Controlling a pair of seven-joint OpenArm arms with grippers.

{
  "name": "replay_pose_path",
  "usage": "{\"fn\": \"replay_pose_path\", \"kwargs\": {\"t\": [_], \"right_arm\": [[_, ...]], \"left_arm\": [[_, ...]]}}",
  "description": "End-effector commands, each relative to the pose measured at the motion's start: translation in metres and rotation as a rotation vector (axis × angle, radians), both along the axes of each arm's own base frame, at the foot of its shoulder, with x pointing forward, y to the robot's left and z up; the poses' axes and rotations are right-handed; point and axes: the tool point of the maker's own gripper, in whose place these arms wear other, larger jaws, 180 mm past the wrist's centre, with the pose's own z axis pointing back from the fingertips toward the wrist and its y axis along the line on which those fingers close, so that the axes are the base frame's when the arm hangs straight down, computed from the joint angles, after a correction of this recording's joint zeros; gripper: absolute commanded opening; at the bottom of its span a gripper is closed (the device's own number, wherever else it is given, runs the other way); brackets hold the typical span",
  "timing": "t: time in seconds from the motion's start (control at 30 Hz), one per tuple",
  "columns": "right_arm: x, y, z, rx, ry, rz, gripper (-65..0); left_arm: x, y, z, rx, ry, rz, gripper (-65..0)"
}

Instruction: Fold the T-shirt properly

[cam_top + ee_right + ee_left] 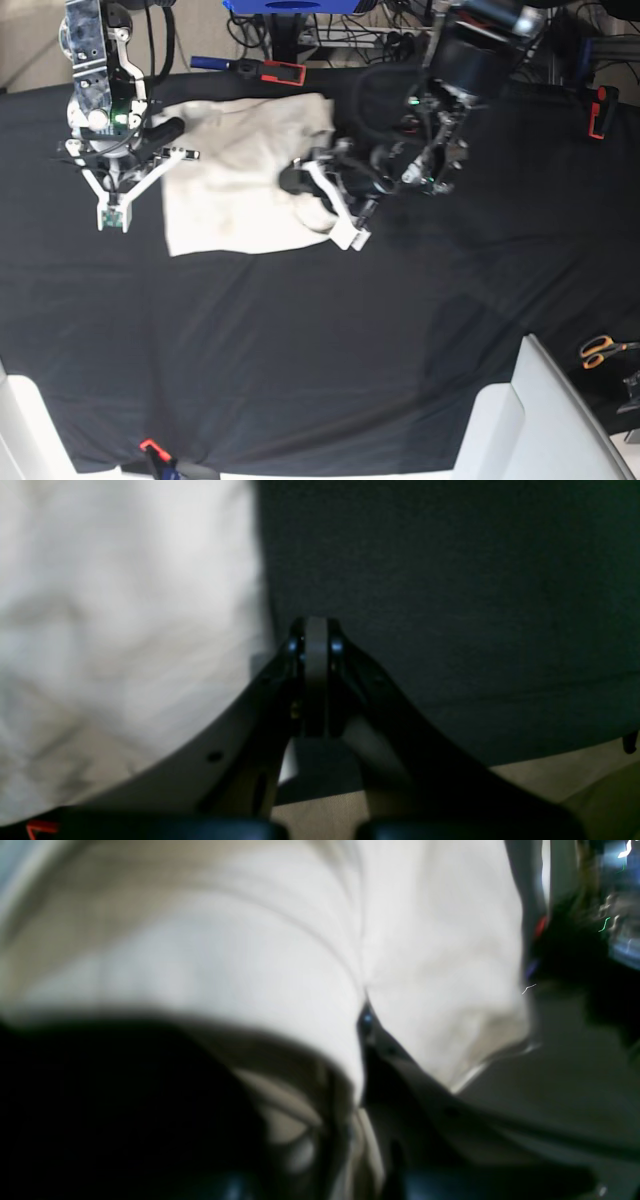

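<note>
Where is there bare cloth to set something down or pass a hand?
The black tablecloth lies bare in front of the T-shirt, down to the near edge, and right of the left gripper toward the scissors. It is crowded around the shirt, between the right gripper and the left one.
</note>
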Motion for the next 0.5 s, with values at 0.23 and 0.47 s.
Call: {"fn": "replay_pose_path", "kwargs": {"t": [0.23,0.47], "right_arm": [[0.008,-0.003,0.009,-0.010,-0.040,-0.001,-64.8],[0.008,-0.003,0.009,-0.010,-0.040,-0.001,-64.8]], "left_arm": [[0.024,0.052,0.002,0.269,-0.016,-0.211,-65.0],[0.066,0.065,0.019,0.418,-0.092,-0.266,-65.0]]}}
